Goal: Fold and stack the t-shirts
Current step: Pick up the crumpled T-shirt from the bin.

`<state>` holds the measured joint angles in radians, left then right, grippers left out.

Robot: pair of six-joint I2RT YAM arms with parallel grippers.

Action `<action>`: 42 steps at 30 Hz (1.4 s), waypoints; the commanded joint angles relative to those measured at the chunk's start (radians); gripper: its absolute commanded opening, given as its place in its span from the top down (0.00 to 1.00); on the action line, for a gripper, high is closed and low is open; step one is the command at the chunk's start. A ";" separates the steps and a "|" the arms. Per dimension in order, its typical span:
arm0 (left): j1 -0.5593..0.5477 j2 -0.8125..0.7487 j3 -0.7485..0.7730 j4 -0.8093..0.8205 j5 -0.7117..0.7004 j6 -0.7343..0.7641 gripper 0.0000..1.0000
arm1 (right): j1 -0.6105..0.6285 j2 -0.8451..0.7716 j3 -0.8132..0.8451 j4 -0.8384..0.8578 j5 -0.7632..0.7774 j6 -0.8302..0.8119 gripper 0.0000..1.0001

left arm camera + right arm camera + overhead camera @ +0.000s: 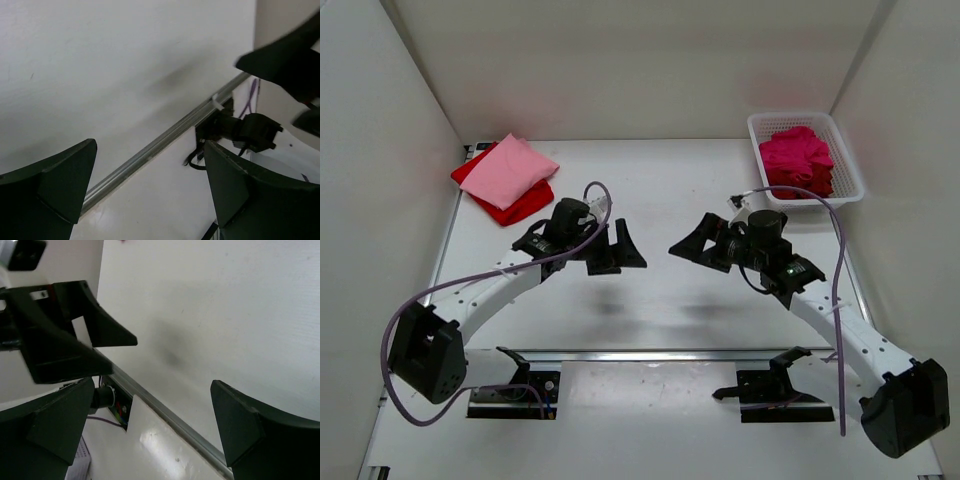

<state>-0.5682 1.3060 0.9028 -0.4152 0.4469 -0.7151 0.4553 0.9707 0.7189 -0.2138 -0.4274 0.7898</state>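
Several t-shirts showed: one light pink shirt (512, 168) lay folded on one bright red shirt (528, 206) at the far left of the table (660, 180), and magenta and dark red shirts sat crumpled in the single white basket (850, 188) at far right. The left gripper (617, 250) and right gripper (698, 250) faced each other over mid-table, jaws spread wide, grasping nothing, well apart from the cloth

On the table (660, 190), far left, the top shirt (513, 170) lies on the bottom shirt (532, 206). Far right, the basket (851, 170) holds the other shirts (798, 158). Between them, the left gripper (618, 251) faces the right gripper (696, 249).
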 commanded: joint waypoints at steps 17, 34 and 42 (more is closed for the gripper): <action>0.047 0.058 0.148 0.115 0.110 0.129 1.00 | 0.061 0.351 0.382 -0.168 0.093 -0.187 0.02; 0.165 0.243 0.366 -0.101 0.016 0.153 0.82 | -0.171 0.393 0.598 -0.398 0.268 -0.328 0.90; 0.203 0.204 0.272 0.099 0.216 0.079 0.31 | -0.326 0.450 0.694 -0.423 0.208 -0.376 0.69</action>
<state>-0.3977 1.5642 1.2053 -0.3927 0.5789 -0.6071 0.1562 1.3994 1.3563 -0.6231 -0.2115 0.4553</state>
